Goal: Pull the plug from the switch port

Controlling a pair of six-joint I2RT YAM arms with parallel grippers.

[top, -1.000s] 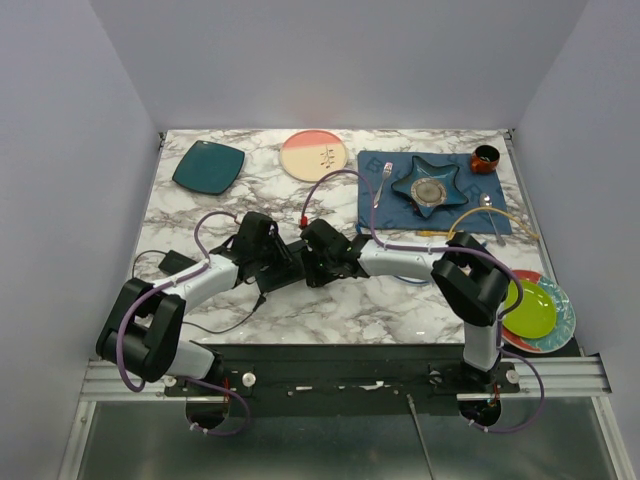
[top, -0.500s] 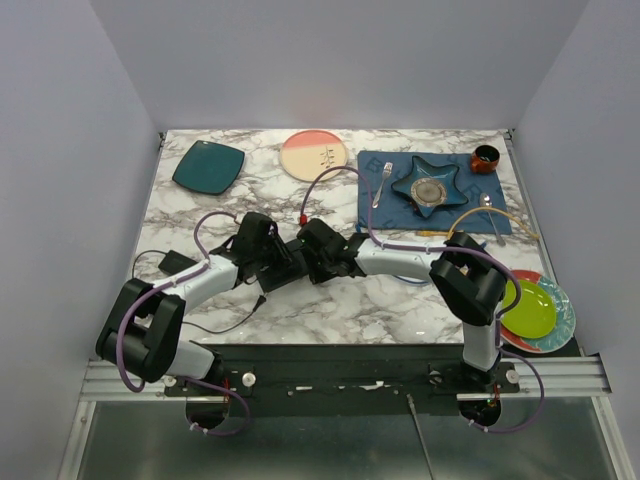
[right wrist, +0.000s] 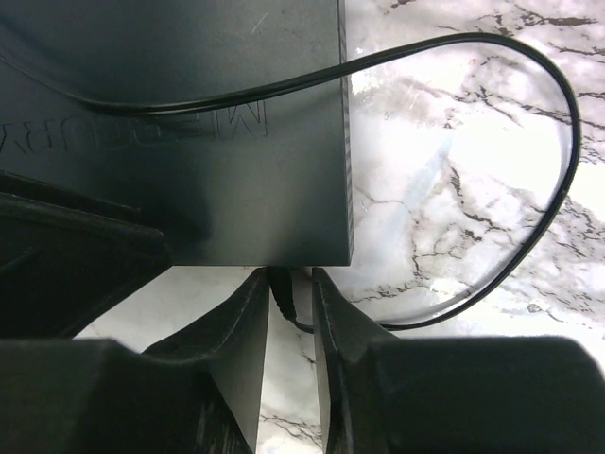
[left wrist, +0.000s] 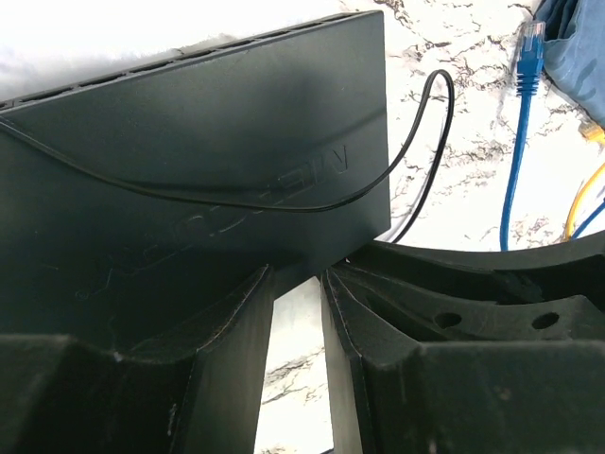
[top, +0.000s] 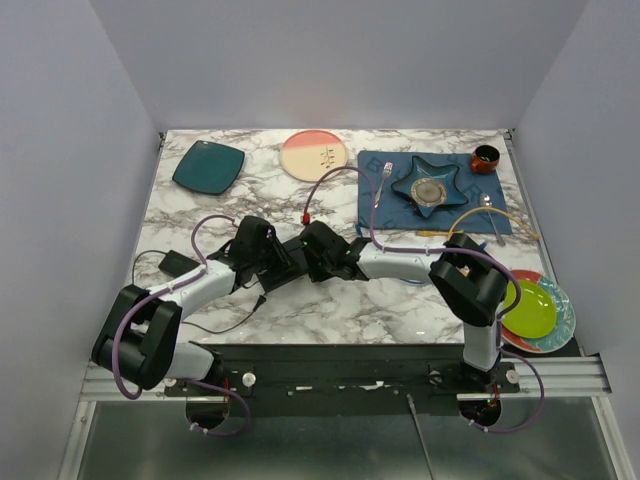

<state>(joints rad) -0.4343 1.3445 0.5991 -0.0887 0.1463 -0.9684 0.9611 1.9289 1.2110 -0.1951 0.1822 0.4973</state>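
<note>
The switch (left wrist: 189,161) is a flat black box lying on the marble, and the two wrists hide most of it in the top view. My left gripper (left wrist: 298,274) (top: 280,262) is part open just off the switch's near edge. A small black plug (right wrist: 285,284) sticks out of the switch's (right wrist: 189,189) near side, and its thin black cord (right wrist: 558,142) loops away to the right. My right gripper (right wrist: 290,276) (top: 312,255) straddles the plug. The plug lies against the left finger, with a small gap to the right one.
A blue cable (left wrist: 515,142) and a yellow cable (left wrist: 581,189) lie right of the switch. A power brick (top: 175,263) sits at the left, with a teal plate (top: 208,166) and a pink plate (top: 313,155) behind. The blue mat (top: 385,215) with its star dish (top: 428,185) and the stacked plates (top: 535,310) are on the right.
The right wrist has turned slightly. The left forearm has shifted a little. Both grippers stay at the switch.
</note>
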